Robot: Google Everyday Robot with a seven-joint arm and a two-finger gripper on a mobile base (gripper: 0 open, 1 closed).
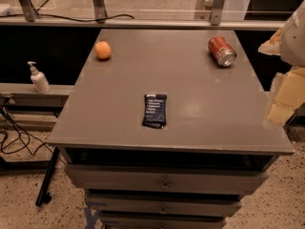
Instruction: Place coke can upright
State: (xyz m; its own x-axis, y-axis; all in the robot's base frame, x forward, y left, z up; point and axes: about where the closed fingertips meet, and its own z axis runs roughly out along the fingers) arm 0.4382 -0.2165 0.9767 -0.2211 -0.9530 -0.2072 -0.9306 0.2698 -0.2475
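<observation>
Coke can (221,51) lies on its side at back-right of table (200,113), long axis diag., left of gripper (285,89), whose open/shut state I cannot tell.

At three o'clock the gripper (285,97) is a pale blur at the right rim of the cabinet top (190,94). The picture's right edge cuts it off, and its shape cannot be made out. At one o'clock, the lettering on the coke can (221,51) is too faint to read. The print on the dark snack bar wrapper (155,110) at centre is too small to read. At six o'clock the lowest drawer (162,221) runs off the bottom edge. At twelve the metal posts (98,1), perhaps frame legs, are cut off.
</observation>
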